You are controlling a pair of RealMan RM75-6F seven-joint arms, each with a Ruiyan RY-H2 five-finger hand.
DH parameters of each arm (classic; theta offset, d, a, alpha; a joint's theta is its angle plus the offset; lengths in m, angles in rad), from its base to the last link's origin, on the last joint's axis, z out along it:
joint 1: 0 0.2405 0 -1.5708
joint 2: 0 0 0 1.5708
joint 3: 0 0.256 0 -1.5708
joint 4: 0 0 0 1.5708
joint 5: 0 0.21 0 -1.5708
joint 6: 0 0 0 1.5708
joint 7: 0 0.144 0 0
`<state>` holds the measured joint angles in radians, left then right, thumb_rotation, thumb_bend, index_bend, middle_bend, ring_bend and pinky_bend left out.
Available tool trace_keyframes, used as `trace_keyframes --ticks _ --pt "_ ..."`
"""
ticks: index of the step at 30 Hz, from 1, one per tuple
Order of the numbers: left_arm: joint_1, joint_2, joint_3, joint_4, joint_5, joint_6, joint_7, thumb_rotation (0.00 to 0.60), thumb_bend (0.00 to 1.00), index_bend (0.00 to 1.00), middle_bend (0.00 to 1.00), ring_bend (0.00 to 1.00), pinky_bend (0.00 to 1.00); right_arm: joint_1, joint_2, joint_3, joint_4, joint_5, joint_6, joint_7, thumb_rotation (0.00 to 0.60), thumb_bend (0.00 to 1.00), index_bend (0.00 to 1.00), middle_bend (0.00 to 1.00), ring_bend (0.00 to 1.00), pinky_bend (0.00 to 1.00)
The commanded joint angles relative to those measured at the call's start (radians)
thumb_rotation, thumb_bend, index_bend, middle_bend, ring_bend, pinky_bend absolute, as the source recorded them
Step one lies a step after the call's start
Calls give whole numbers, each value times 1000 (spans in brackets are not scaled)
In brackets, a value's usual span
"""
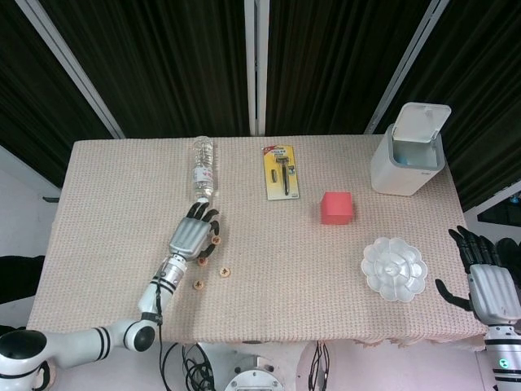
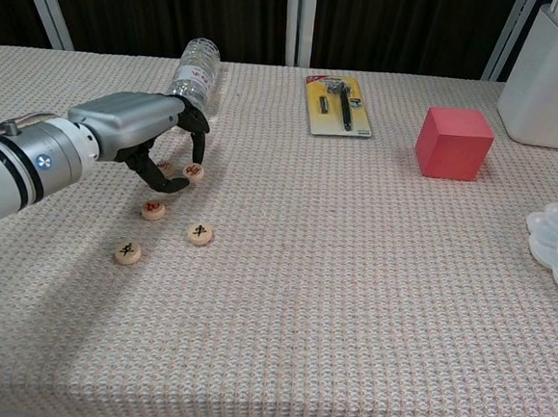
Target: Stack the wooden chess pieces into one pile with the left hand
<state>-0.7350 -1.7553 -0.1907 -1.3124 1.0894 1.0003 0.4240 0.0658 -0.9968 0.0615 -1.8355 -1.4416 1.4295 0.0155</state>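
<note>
Near the table's left front, the left hand [image 2: 149, 138] hovers with fingers curled apart over two wooden chess pieces [image 2: 194, 171], holding one between its fingertips; three more lie loose, unstacked. Closing carelessly could flick a disc away or nudge the bottle [image 2: 193, 74] just behind

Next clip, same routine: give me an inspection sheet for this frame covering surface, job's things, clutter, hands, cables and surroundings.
Surface: table under a beige woven cloth.
Job's things: wooden chess pieces lie apart near the front left, none stacked; five show, one partly hidden by fingers.
Clutter: plastic bottle lying on its side, carded razor pack, red cube, white lidded bin, white flower-shaped palette.
Hands: left hand over the far pieces, fingers curled down, holding one between its fingertips. Right hand off the table's right edge, fingers spread, holding nothing.
Cables: dark cables hang below the front edge.
Surroundings: dark curtains behind.
</note>
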Motion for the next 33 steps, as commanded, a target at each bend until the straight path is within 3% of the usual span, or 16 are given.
trace_keyframes --ticks 1,33 --pt "1 17 -8 -14 -9 6 14 600 333 502 157 0 0 0 0 0 0 0 -1 0 600 240 0 0 0 0" --pt "8 36 2 17 -74 -18 16 600 336 473 156 0 0 7 9 -3 -12 20 -26 -7 600 240 0 0 0 0"
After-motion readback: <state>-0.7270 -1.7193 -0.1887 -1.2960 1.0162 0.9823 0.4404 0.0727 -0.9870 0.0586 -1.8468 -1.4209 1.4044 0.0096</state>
